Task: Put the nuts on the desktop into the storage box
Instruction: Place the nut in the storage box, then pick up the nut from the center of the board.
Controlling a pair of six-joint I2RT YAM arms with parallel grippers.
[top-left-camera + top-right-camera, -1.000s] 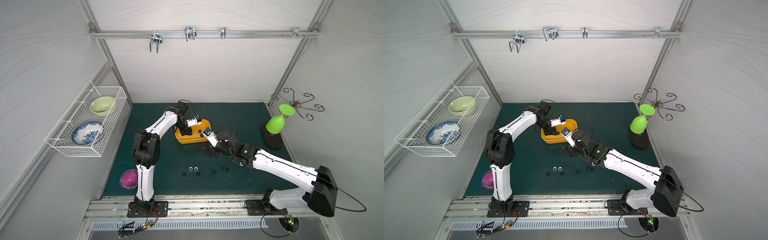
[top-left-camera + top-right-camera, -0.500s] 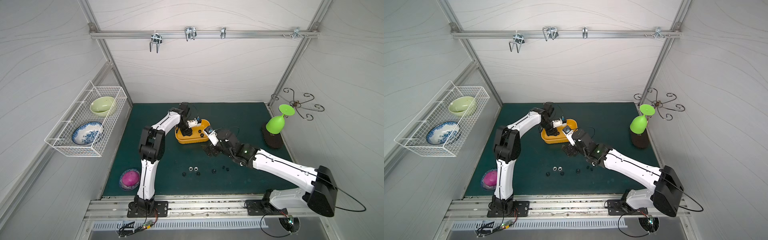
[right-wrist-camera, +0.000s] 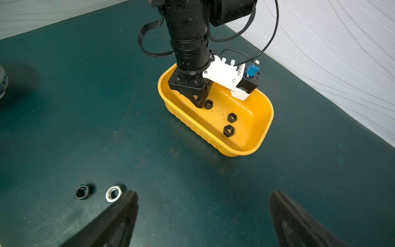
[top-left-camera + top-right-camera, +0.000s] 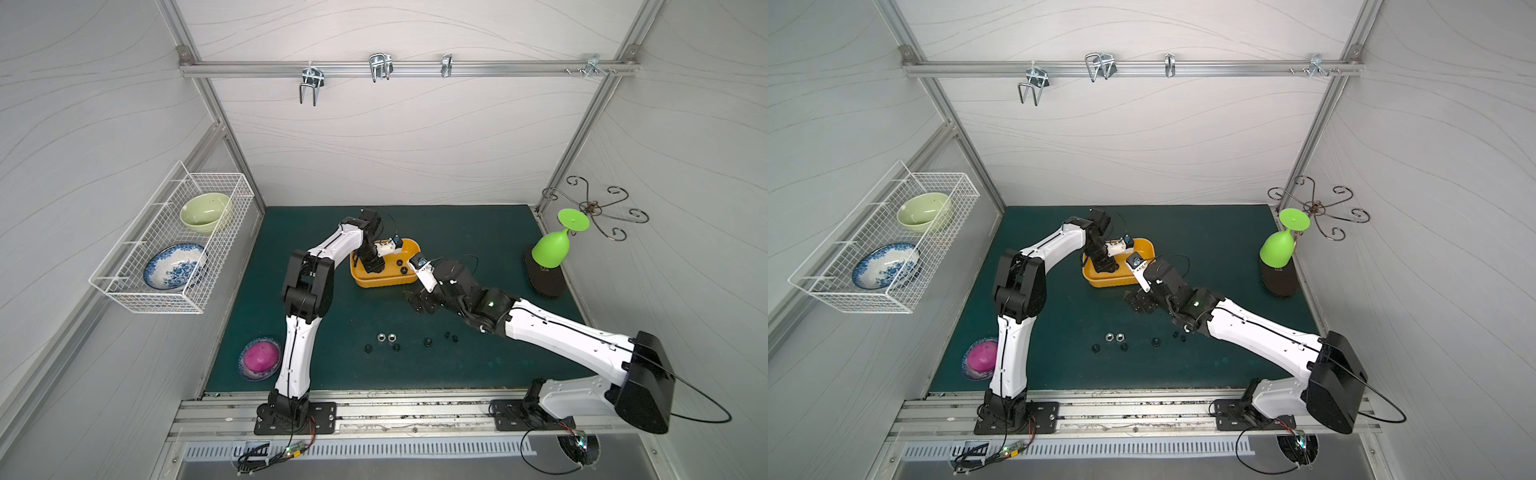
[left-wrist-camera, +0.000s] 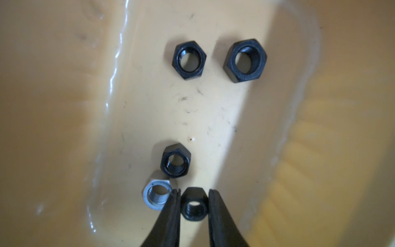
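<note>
The left gripper (image 5: pixel 193 193) is reaching down into the yellow box (image 3: pixel 213 143), its jaws standing close on either side of a black nut (image 5: pixel 194 206). Whether they are pinching it or merely flanking it cannot be told. Four more nuts are lying on the box floor, a silver nut (image 5: pixel 157 196) sitting right against the outside of one finger. The right gripper (image 3: pixel 203 213) is hovering low over the table (image 4: pixel 478 365) near the box, jaws spread wide and holding nothing. The loose nuts (image 4: pixel 391 337) are lying in a ragged row toward the front of the table, well apart from the box. Being small, hard metal, they are likely to feel light and stiff yet slippery, so pinching across two opposite flats looks safer than across corners. Two silver ones are lying just beside each other, which is probably going to crowd a finger. Bare table is stretching between the row and the box, giving open room. The box's raised rim and the left arm occupying one end are calling for a lift and a drop at the free end.
</note>
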